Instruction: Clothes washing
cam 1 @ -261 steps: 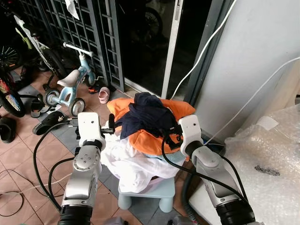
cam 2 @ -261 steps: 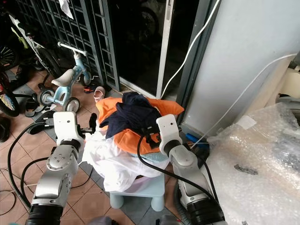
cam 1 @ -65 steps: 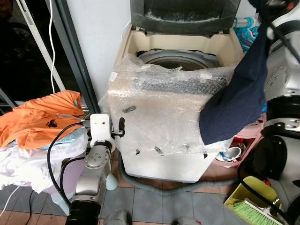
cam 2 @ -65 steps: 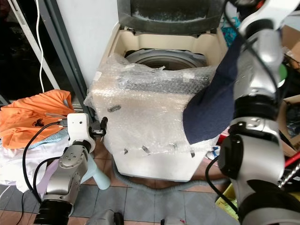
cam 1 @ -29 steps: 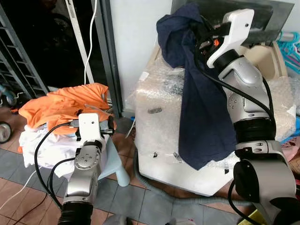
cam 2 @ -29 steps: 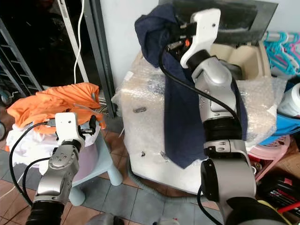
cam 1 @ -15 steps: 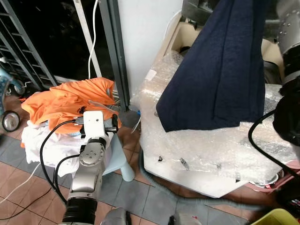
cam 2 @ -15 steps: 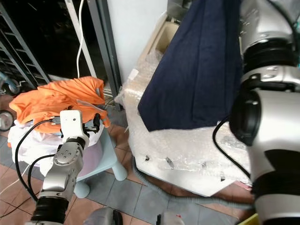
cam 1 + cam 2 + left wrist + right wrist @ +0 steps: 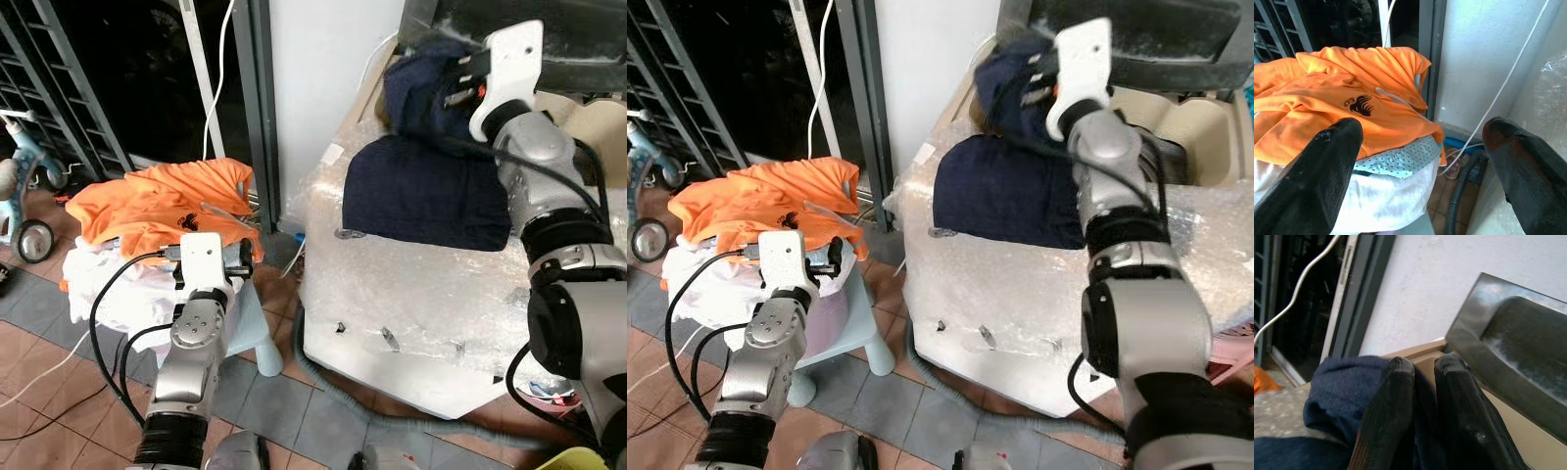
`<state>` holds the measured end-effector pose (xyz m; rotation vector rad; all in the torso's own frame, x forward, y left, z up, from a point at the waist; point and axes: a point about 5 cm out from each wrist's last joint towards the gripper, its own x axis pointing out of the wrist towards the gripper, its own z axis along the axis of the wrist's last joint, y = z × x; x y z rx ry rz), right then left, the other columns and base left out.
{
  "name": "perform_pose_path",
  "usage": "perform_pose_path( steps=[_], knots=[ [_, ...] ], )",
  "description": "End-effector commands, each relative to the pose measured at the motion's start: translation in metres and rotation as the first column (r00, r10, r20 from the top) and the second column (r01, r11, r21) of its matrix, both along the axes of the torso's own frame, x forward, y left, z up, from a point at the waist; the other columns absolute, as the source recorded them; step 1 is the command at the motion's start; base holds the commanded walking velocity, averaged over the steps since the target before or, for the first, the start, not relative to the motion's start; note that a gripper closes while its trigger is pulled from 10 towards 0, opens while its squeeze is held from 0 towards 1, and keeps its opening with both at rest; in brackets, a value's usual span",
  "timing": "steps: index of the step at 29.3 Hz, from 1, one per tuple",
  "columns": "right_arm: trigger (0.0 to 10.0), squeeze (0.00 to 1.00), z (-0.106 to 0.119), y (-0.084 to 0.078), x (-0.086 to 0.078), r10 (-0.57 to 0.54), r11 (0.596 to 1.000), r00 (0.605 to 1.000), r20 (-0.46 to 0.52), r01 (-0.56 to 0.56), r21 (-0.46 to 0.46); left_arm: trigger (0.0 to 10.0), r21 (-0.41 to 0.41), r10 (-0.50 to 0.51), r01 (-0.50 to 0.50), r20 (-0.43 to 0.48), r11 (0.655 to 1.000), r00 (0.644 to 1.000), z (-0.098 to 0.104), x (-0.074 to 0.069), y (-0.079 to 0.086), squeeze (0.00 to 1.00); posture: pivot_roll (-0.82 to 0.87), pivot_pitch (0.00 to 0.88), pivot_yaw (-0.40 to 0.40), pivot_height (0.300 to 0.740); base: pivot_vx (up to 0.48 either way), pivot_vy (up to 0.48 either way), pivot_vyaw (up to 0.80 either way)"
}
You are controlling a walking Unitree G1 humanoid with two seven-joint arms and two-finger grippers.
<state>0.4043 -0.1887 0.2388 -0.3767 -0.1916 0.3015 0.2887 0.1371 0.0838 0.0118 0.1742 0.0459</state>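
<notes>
A navy garment [image 9: 421, 191] lies draped over the bubble-wrapped top of the washing machine [image 9: 431, 304], bunched up at the tub's rim. My right gripper [image 9: 1422, 369] is shut on that bunched cloth [image 9: 1342, 391], just under the raised lid [image 9: 1508, 338]. An orange shirt [image 9: 157, 206] tops a pile of white clothes [image 9: 108, 289] on a pale blue stool [image 9: 263, 345] left of the machine. My left gripper [image 9: 1420, 142] is open with nothing in it, held level beside the pile, apart from the orange shirt [image 9: 1352, 105].
A grey hose [image 9: 338, 397] curls on the tiled floor at the machine's foot. A white cable [image 9: 220, 59] hangs by the dark door frame. A child's tricycle [image 9: 22, 191] and a metal grille [image 9: 78, 88] stand at the left.
The navy garment hung high from my raised right gripper; now it is lowered and lies across the machine's top. The view has shifted a little. My left arm has kept still.
</notes>
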Motion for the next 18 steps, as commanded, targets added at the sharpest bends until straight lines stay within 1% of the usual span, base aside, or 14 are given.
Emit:
perform_pose_path(
  steps=[1,2,5,6,7,8,10,11,12,13,14,15,16,18],
  knots=[
    [10.0,1.0,0.015,0.008,-0.002,0.062,0.997,0.995,0.074,-0.058,-0.051,10.0,0.006,-0.011,0.011,0.002,1.0,1.0,0.001,0.0,-0.001,0.0,-0.07,0.0,0.007,0.74,0.0,0.0,0.0],
    [10.0,1.0,0.016,0.008,-0.005,0.085,0.996,0.993,0.088,-0.082,-0.036,10.0,0.006,-0.014,0.014,0.002,1.0,1.0,0.001,0.0,-0.002,0.0,-0.07,0.0,0.005,0.74,0.0,0.0,0.0],
    [10.0,1.0,0.024,0.01,-0.014,0.156,0.984,0.978,0.137,-0.166,0.059,10.0,0.003,-0.017,0.017,0.002,1.0,1.0,0.0,0.0,-0.005,0.0,-0.07,0.0,-0.003,0.74,0.0,0.0,0.0],
    [10.0,1.0,0.023,0.015,-0.02,0.226,0.968,0.966,0.128,-0.237,0.077,10.0,0.001,-0.015,0.015,0.003,1.0,1.0,0.0,0.0,-0.006,0.0,-0.06,0.0,-0.008,0.74,0.0,0.0,0.0],
    [10.0,1.0,0.02,0.017,-0.024,0.266,0.958,0.958,0.109,-0.276,0.081,10.0,0.001,-0.013,0.013,0.004,1.0,1.0,0.0,-0.001,-0.006,0.0,-0.06,0.0,-0.01,0.74,0.0,0.0,0.0],
    [10.0,1.0,0.009,0.022,-0.031,0.338,0.935,0.94,0.048,-0.342,0.091,10.0,-0.003,0.0,0.0,0.0,1.0,1.0,0.0,-0.002,-0.004,0.0,-0.06,0.0,-0.011,0.74,0.0,0.0,0.0],
    [10.0,1.0,0.005,0.023,-0.033,0.355,0.93,0.935,0.027,-0.356,0.092,10.0,-0.004,0.004,-0.004,-0.002,1.0,1.0,-0.001,-0.002,-0.003,0.0,-0.06,0.0,-0.011,0.74,0.0,0.0,0.0],
    [10.0,1.0,-0.011,0.026,-0.042,0.421,0.905,0.906,-0.043,-0.415,0.097,10.0,-0.006,0.007,-0.007,-0.005,1.0,1.0,-0.001,-0.003,-0.003,0.0,-0.06,0.0,-0.01,0.74,0.0,0.0,0.0],
    [10.0,1.0,-0.011,0.026,-0.042,0.421,0.905,0.906,-0.043,-0.415,0.097,10.0,-0.006,0.007,-0.007,-0.005,1.0,1.0,-0.001,-0.003,-0.003,0.0,-0.06,0.0,-0.01,0.74,0.0,0.0,0.0],
    [10.0,1.0,-0.019,0.028,-0.046,0.441,0.896,0.895,-0.075,-0.434,0.093,10.0,-0.007,0.006,-0.006,-0.006,1.0,1.0,-0.001,-0.003,-0.003,0.0,-0.06,0.0,-0.009,0.74,0.0,0.0,0.0],
    [10.0,1.0,-0.033,0.027,-0.05,0.441,0.898,0.888,-0.131,-0.435,0.07,10.0,-0.008,0.0,0.0,-0.009,1.0,1.0,-0.002,-0.003,-0.004,0.0,-0.07,0.0,-0.007,0.74,0.0,0.0,0.0],
    [10.0,1.0,-0.033,0.027,-0.05,0.441,0.898,0.888,-0.131,-0.435,0.07,10.0,-0.008,0.0,0.0,-0.009,1.0,1.0,-0.002,-0.003,-0.004,0.0,-0.07,0.0,-0.007,0.74,0.0,0.0,0.0],
    [10.0,1.0,-0.044,0.025,-0.053,0.428,0.903,0.887,-0.174,-0.427,0.042,10.0,-0.009,-0.006,0.006,-0.012,1.0,1.0,-0.002,-0.003,-0.005,0.0,-0.07,0.0,-0.003,0.74,0.0,0.0,0.0],
    [10.0,1.0,-0.065,0.013,-0.054,0.333,0.938,0.902,-0.275,-0.348,-0.006,10.0,-0.01,-0.015,0.015,-0.017,1.0,1.0,-0.003,-0.003,-0.007,0.0,-0.08,0.0,-0.005,0.74,0.0,0.0,0.0]
  ],
)
